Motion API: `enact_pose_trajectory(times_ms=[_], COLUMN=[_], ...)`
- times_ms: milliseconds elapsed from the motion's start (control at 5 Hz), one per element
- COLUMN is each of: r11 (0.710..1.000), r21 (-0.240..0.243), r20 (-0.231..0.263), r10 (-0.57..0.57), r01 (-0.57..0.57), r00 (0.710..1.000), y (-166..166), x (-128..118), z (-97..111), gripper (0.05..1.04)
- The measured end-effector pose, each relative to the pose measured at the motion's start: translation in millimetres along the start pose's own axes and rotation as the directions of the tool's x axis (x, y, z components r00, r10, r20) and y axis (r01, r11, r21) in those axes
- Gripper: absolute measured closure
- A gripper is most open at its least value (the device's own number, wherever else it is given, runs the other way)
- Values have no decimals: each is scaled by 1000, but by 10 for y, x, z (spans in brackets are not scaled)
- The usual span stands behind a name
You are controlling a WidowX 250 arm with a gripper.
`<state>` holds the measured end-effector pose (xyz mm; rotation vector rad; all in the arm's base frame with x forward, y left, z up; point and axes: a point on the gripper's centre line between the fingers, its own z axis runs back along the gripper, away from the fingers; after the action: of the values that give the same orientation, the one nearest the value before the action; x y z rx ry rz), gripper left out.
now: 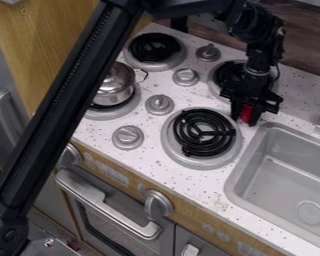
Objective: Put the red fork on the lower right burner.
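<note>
The red fork stands roughly upright, tine end unclear, pinched in the black two-finger hand hanging near the lower right black-coil burner.

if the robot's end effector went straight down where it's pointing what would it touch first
Probably the speckled countertop, between the lower right burner and the sink, though how high the end effector sits is unclear.

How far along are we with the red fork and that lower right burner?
Pickup looks done: the red fork seems to be in the pincer, red showing between its fingers. Left: shift it over the lower right burner, as it is off to one side, then lower and release.
</note>
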<state>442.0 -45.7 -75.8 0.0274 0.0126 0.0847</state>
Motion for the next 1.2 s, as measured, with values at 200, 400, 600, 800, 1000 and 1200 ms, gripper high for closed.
enact_pose_trajectory(times_ms=[200, 400, 600, 800, 1000, 1200], r11=[997, 996, 999, 997, 994, 993], r21=[52, 81, 5, -40, -30, -4], r20=[42, 100, 103, 35, -24, -51], r10=[-56, -55, -38, -60, -101, -118], r01=[53, 47, 38, 61, 101, 118], r00=[998, 994, 994, 998, 995, 992], y=[40, 341, 651, 710, 677, 695], x=[-118, -248, -391, -607, -730, -902], z=[199, 513, 624, 478, 445, 414], gripper=[688, 688, 688, 688, 688, 688])
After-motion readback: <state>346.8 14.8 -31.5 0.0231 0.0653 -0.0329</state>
